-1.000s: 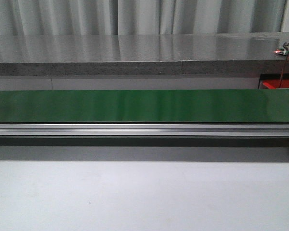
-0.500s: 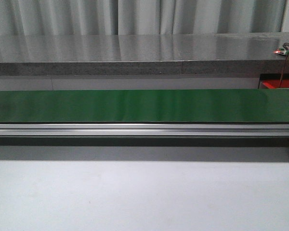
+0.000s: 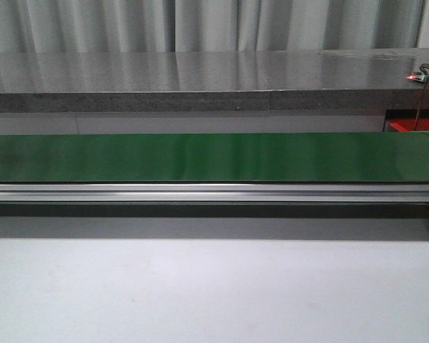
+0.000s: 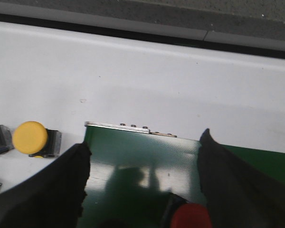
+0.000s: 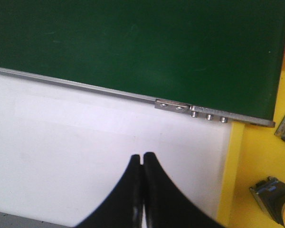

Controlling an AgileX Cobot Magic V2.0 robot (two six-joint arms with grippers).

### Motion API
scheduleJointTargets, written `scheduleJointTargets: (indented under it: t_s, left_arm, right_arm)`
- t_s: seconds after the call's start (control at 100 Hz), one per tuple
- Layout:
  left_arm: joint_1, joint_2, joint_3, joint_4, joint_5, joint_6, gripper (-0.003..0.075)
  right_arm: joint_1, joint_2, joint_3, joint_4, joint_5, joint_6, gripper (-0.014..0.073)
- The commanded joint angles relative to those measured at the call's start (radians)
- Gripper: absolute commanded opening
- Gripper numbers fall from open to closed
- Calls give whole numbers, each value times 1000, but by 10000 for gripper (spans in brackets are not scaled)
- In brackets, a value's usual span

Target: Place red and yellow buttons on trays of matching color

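Left gripper is hanging wide open over the green belt, red button sitting between its fingers, nearer one side. Yellow button is lying outside the fingers on white table. Right gripper is pinched closed, holding nothing, yellow tray beside it. Probably best centring on the red cap before closing.

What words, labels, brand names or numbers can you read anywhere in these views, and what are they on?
None: no readable text in any view.
Green belt: plain, no markings.
Yellow button and red button: caps bare.
Yellow tray: no label visible.
Small board with a red light: too small to read.
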Motion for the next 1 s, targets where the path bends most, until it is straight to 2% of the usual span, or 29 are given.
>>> scheduleJointTargets:
  t_s: [0.0,0.27,0.44,0.62,0.99]
  left_arm:
    - [41,-55,-35,4,-49,-1,474]
    - [236,-53,-35,14,-51,-1,474]
    - [313,-12,-35,33,-29,-1,474]
    - [333,61,-35,123,-17,-1,474]
    - [334,177,-35,127,-63,-1,474]
  right_arm:
    - [-2,-27,-32,-1,-39,-6,-74]
    - [-2,-27,-32,-1,-39,-6,-74]
    - [-2,-27,-32,-1,-39,-6,-74]
    - [-2,-27,-32,-1,-39,-6,-74]
    - [-2,-27,-32,-1,-39,-6,-74]
